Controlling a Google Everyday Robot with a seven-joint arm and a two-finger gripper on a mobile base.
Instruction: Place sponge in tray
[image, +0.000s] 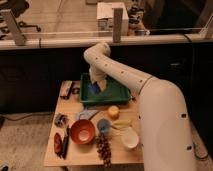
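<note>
Red-brown bowl (82, 131), blue cup (103, 126), orange fruit (114, 111), grapes (103, 148), wooden table (75, 156)
</note>
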